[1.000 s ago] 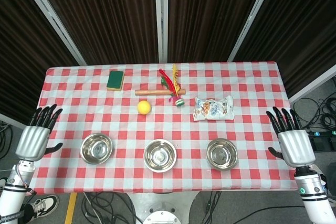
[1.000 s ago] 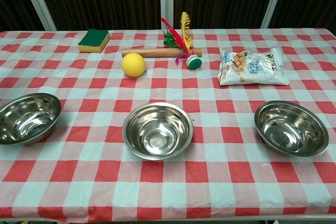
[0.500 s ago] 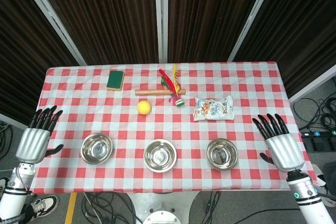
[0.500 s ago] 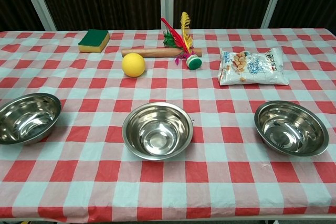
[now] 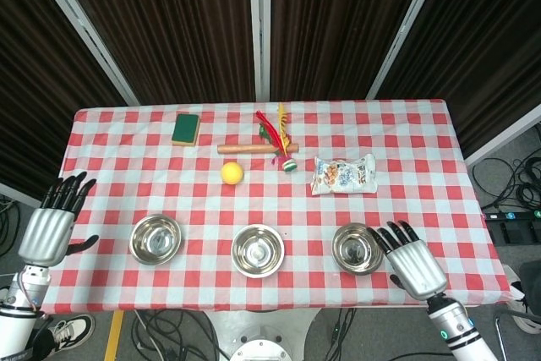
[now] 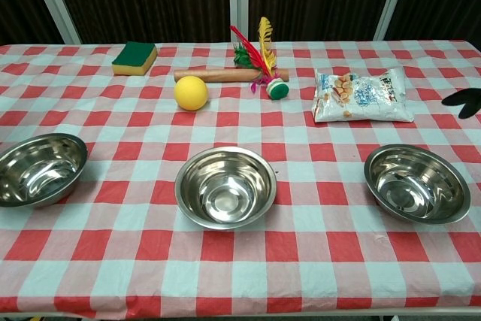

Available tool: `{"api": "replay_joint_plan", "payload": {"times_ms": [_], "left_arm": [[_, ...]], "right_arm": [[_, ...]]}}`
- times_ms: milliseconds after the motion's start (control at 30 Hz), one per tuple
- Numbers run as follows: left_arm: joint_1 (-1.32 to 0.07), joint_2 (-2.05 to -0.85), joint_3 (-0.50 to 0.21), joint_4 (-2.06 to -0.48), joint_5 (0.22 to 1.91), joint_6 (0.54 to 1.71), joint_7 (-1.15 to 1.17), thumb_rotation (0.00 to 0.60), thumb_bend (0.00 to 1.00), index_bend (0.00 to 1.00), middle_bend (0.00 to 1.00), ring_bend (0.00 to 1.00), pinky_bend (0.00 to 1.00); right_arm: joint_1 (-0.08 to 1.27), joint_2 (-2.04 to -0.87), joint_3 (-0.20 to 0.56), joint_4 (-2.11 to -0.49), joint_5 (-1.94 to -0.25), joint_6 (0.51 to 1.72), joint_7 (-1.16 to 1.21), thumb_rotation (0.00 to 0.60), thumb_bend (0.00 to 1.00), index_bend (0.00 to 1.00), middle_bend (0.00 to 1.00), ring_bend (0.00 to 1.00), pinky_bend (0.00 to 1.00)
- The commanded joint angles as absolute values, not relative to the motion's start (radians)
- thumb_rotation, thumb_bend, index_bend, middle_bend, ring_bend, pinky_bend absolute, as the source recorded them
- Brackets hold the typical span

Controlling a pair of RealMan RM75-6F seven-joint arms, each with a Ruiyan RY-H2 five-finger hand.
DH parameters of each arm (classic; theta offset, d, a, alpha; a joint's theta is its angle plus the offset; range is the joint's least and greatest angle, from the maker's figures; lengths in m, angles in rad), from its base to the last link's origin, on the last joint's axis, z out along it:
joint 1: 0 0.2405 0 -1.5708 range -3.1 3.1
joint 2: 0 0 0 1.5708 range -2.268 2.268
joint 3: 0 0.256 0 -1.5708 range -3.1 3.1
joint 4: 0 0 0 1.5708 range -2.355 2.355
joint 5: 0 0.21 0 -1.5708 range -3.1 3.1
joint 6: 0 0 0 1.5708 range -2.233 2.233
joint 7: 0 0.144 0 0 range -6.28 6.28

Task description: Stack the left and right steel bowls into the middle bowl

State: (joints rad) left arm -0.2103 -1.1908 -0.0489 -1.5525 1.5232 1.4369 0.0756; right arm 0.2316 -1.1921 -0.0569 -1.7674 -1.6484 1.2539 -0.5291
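Steel right bowl (image 5: pixel 357 248) now has right hand (image 5: pixel 414 265) beside it.

three steel bowls (image 5: pixel 257 250), one ball (image 5: pixel 232 173), one sponge (image 5: pixel 185 128)

I get bright, even light from overhead on the desk (image 5: pixel 406 137), with only small soft shadows under things. The steel bowls (image 6: pixel 225 186) throw back white glare spots, and the curtains (image 5: pixel 169 23) behind stay dark. Both views look sharp
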Motion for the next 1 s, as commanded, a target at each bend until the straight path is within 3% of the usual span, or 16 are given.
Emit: {"api": "replay_joint_plan", "payload": {"times_ms": [33, 1000], "left_arm": [[-0.208, -1.186, -0.047, -1.55, 1.525, 1.437, 0.062, 0.597, 0.0, 0.06, 0.0, 0.01, 0.09], [-0.19, -1.197, -0.051, -1.461, 1.505, 1.44, 0.026, 0.6, 0.03, 0.06, 0.0, 0.01, 0.09]], "right_arm": [[0.23, -1.217, -0.067, -1.77, -1.633, 1.233, -0.573, 0.6, 0.0, 0.13, 0.23, 0.14, 0.17], [0.335, -1.368, -0.043, -1.646, -1.506, 1.035, -0.596, 0.6, 0.04, 0.26, 0.31, 0.23, 0.31]]}}
